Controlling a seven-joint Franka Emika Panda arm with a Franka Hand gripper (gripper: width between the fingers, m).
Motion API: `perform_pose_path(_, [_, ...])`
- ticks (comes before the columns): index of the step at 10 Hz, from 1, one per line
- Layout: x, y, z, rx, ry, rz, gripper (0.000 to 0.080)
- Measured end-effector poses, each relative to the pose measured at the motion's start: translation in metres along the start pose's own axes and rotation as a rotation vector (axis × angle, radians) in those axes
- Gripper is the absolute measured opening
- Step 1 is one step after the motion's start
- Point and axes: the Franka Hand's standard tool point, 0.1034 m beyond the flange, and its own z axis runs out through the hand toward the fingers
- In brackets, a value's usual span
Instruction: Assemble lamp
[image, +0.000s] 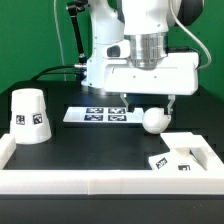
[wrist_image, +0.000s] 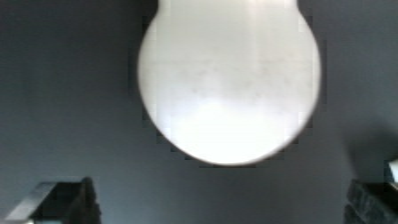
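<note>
The white bulb (image: 153, 120) lies on the black table, its round head toward the front. My gripper (image: 145, 103) hangs just above and in front of it, open and empty, fingers spread wide. In the wrist view the bulb (wrist_image: 222, 80) fills the middle as a long white oval. The gripper (wrist_image: 222, 200) shows only dark fingertips (wrist_image: 59, 198) at the picture's corners, apart from the bulb. The tapered shade (image: 30, 115) stands at the exterior view's left. The flat square base (image: 186, 157) lies at the front right against the rail.
The marker board (image: 100, 114) lies on the table behind and to the exterior view's left of the bulb. White rails (image: 100, 181) edge the table's front and sides. A green wall stands behind the arm.
</note>
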Motion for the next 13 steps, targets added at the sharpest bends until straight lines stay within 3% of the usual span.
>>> perform_pose_path(2, [0.008,0.001,-0.004,0.003,-0.105,-0.083,0.0698])
perform_pose_path(4, [0.004,0.001,-0.004,0.004,-0.199,-0.123,0.0698])
perform_pose_path(8, [-0.002,-0.001,-0.007,-0.016,-0.473,-0.114,0.0698])
perform_pose_path(11, [-0.007,-0.004,0.0,-0.032,-0.657,-0.117,0.0698])
perform_pose_path(13, [-0.005,-0.007,0.006,-0.034,-0.662,-0.12,0.0698])
